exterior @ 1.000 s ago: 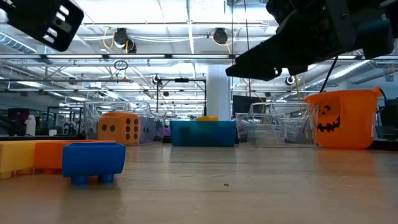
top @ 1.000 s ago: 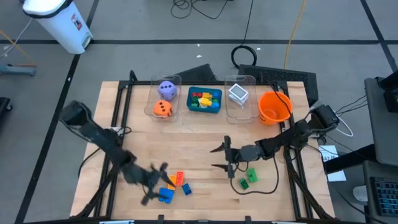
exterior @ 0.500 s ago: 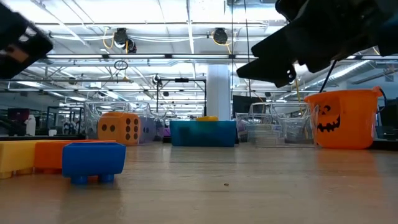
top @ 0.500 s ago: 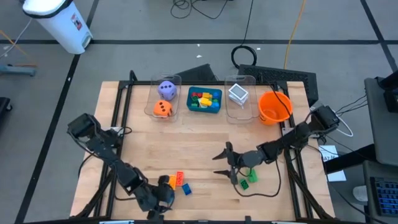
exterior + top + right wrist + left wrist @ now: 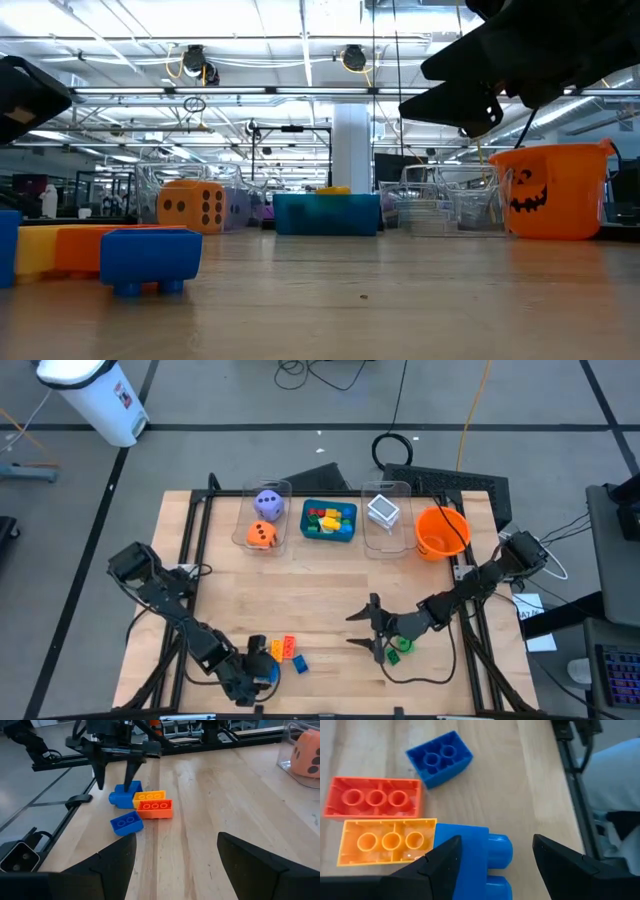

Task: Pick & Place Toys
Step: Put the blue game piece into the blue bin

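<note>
From above, the left gripper point(image 5: 262, 672) stands with fingers apart around a blue brick point(image 5: 480, 855), beside yellow point(image 5: 387, 841) and orange bricks point(image 5: 374, 798). Only its wrist view shows this. Farther, the right gripper point(image 5: 362, 628), fingers apart, holds nothing.

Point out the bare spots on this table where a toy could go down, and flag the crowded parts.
Bare wood fills the table middle, between the back row of bins and the two arms. Crowded: the back edge, with the dice bin, brick tray, card bin and orange bowl; the front left bricks under the left gripper; the green brick by the right gripper.
</note>
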`<state>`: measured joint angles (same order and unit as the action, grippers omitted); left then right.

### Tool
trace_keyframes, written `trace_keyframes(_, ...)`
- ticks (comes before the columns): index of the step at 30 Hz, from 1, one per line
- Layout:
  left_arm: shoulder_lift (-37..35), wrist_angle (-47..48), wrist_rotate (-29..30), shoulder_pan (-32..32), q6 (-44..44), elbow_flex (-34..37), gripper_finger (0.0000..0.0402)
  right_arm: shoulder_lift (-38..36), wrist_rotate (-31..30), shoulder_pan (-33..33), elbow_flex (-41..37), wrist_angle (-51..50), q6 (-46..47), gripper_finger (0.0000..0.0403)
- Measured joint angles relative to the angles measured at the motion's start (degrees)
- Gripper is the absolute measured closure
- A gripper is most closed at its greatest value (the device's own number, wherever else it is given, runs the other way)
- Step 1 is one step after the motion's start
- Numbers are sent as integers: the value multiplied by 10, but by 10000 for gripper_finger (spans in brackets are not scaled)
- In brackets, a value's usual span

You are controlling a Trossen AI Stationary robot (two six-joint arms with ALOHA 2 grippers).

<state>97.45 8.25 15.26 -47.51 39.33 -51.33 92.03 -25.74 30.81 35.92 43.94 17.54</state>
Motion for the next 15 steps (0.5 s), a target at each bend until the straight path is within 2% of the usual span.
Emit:
trace_keyframes(5,0,16,21,2,0,-1,149,0,0,6,0,0,0,133)
trace_keyframes(15,-1,187,78,21,34,-15,149,0,-2,7,0,0,-2,133)
